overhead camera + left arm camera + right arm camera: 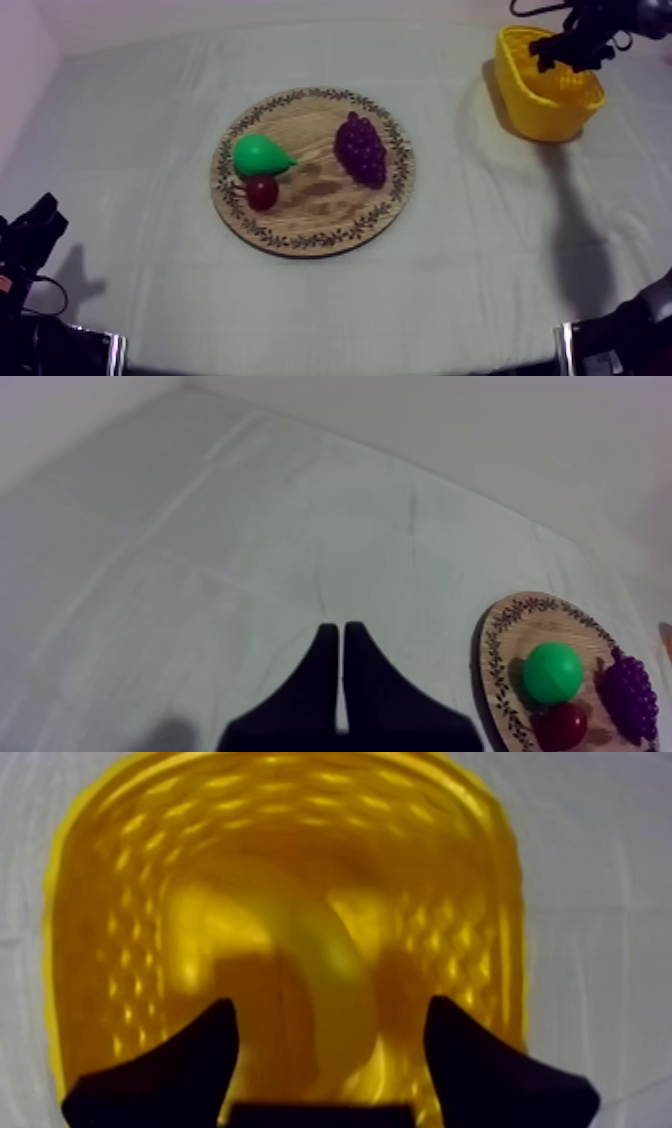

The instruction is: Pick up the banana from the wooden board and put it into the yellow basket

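Note:
The banana [335, 967] lies curved on the floor of the yellow basket [90, 902], blurred against the yellow weave. Directly above it my right gripper [330, 1052] hangs open, its two black fingers spread wide to either side and not touching the fruit. From above, the right gripper [565, 50] sits over the basket [545, 105] at the table's far right. My left gripper [340, 638] is shut on nothing, a narrow wedge over bare cloth, resting low at the left [35, 235].
The round wooden board [320, 205] sits mid-table and carries a green pear [260, 155], a small red fruit [262, 191] and purple grapes [361, 148]. The left wrist view has the board's rim [500, 646], pear [552, 673], red fruit [561, 725] and grapes [631, 694] off to the gripper's side.

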